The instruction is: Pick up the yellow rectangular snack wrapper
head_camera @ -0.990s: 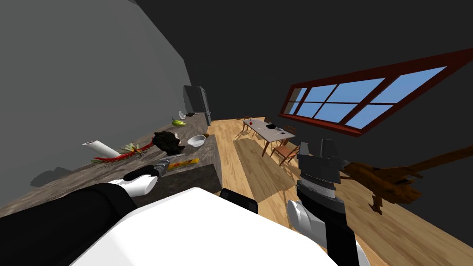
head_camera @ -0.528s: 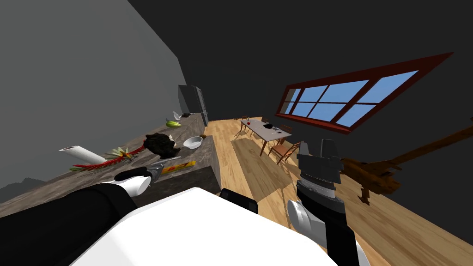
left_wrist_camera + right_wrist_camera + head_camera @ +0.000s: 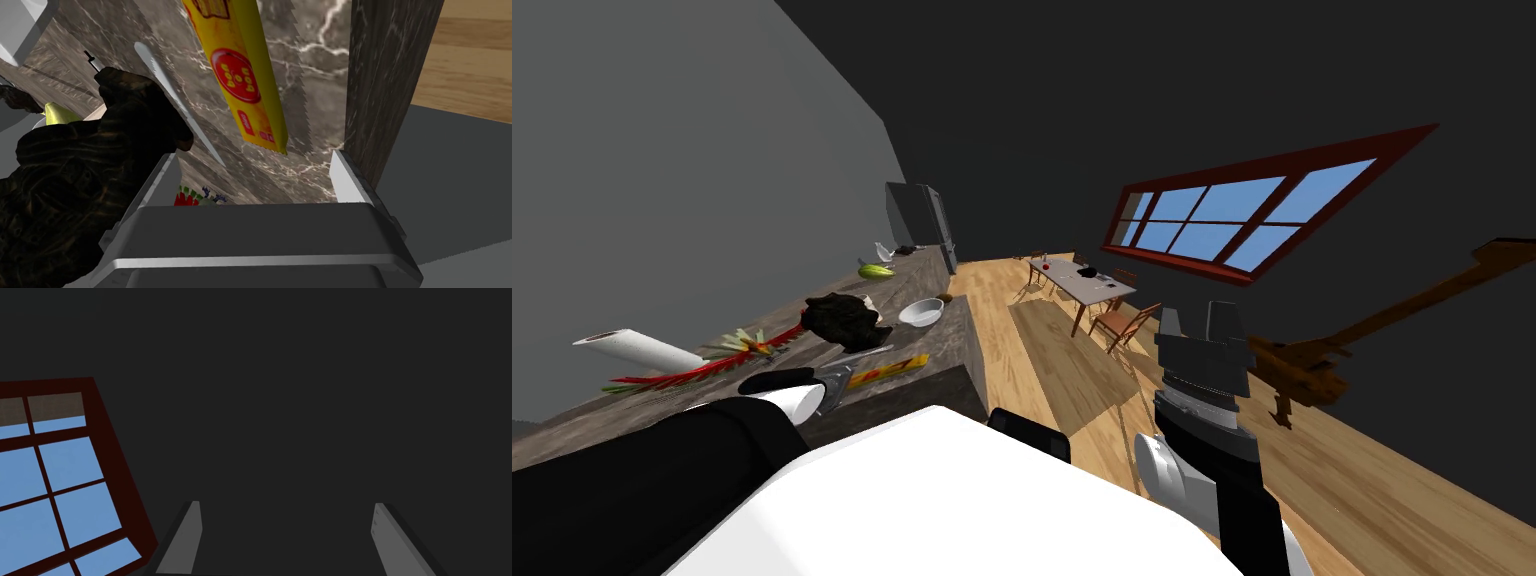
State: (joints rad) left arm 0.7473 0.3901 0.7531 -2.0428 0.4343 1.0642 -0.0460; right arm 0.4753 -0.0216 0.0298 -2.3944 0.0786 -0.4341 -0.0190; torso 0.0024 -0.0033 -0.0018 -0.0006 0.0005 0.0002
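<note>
Left tool (image 3: 252, 155), spread wide and empty, hovers over the marbled counter (image 3: 310, 75) near the yellow wrapper (image 3: 240, 75).

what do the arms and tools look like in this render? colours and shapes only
Left arm: broad black segment, then a rounded white link. Left tool: dark grey box body with a lighter rim and two thin light grey blade fingers. Right arm: rounded white link, black segment, pale ribbed ring. Right tool: dark grey box with the same light grey blades.
</note>
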